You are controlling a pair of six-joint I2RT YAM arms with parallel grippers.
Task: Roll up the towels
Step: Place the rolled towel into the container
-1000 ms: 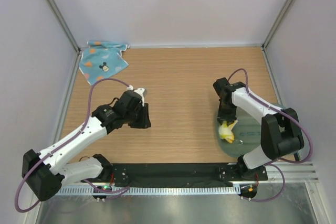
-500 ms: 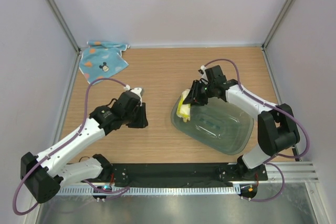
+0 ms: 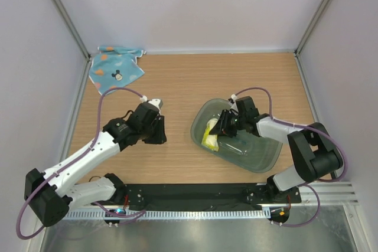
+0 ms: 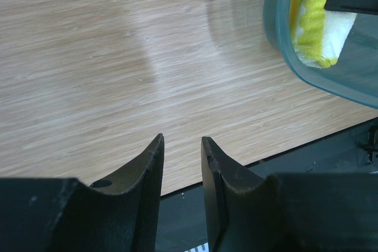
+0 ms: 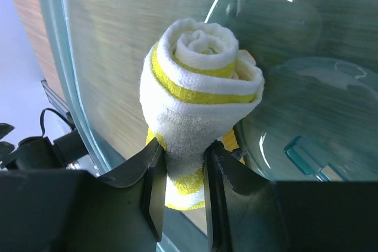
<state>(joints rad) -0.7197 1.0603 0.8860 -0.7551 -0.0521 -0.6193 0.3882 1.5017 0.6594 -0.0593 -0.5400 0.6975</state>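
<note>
Rolled yellow towel (image 5: 198, 81) in my right pincer (image 5: 180, 151), inside the tub (image 3: 260, 163).
I grip the roll just within the tub's left rim. My left pincer (image 4: 180, 143) hangs narrow and empty over bare table (image 3: 195, 81) near the front edge. The blue towel (image 3: 115, 69) lies unrolled at the far-left corner.

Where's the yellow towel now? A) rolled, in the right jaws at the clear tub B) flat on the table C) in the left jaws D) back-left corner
A: the right wrist view shows the rolled yellow towel pinched between the right jaws, with the clear tub around it.
</note>
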